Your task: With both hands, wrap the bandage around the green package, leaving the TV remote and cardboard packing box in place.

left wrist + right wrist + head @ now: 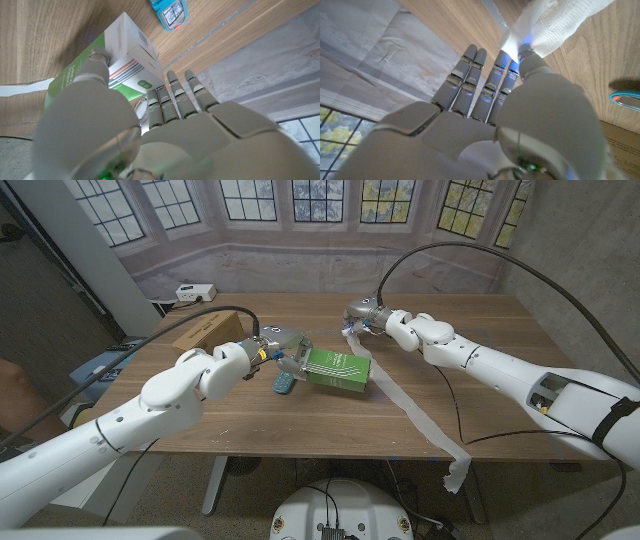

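- L hand (278, 350) is gripping green package (338, 370) at its end, mid counter (300, 415).
- R hand (366, 315) is pinching white bandage (415, 412) near far edge; strip is running past package and hanging off front edge.
- TV remote (284, 383) is lying just beside package.
- Cardboard box (207, 330) is sitting far left, behind L hand.

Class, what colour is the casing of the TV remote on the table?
Blue TV remote, clearest in the left wrist view.

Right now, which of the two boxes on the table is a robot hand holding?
The green package, mid-table, tilted up in the left robot hand. The brown cardboard packing box lies behind that arm, untouched.
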